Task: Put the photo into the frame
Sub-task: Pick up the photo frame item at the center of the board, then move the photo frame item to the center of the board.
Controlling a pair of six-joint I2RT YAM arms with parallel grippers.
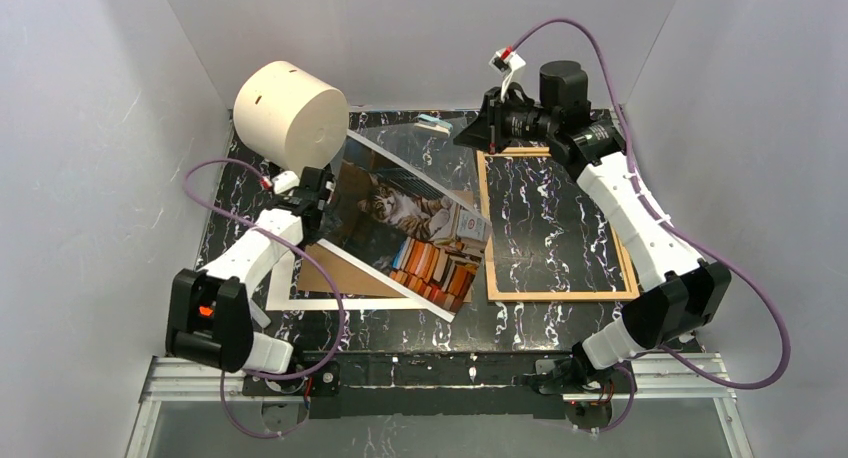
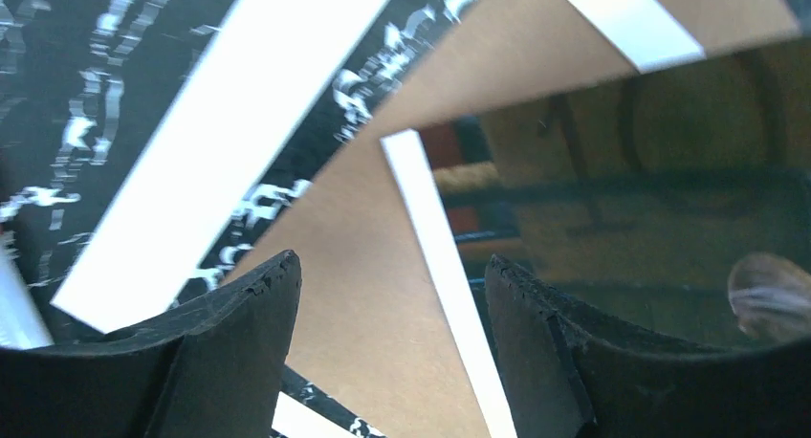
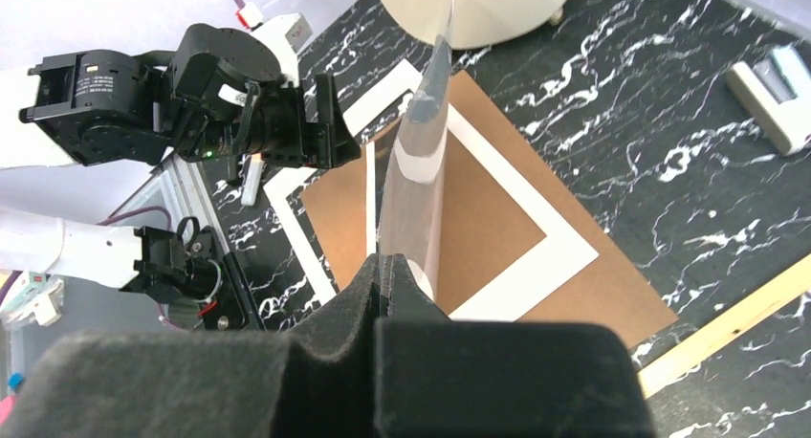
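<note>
The photo (image 1: 420, 233), a cat on stacked books, hangs tilted above the table's middle. My right gripper (image 1: 472, 136) is shut on its far edge; in the right wrist view the photo (image 3: 416, 170) runs edge-on out of the closed jaws (image 3: 383, 266). My left gripper (image 1: 318, 193) is open at the photo's left edge. In the left wrist view the photo's white border passes between the open jaws (image 2: 392, 275), and its dark glossy face (image 2: 622, 199) lies to the right. The frame (image 1: 560, 295) lies flat on the right, and marble shows through it.
A white mat (image 1: 300, 300) with a window lies on a brown backing board (image 1: 335, 273) under the photo; both show in the right wrist view (image 3: 536, 256) (image 3: 612, 285). A cream cylinder (image 1: 290, 113) stands at the back left. A small white-and-blue block (image 1: 435, 125) lies at the back.
</note>
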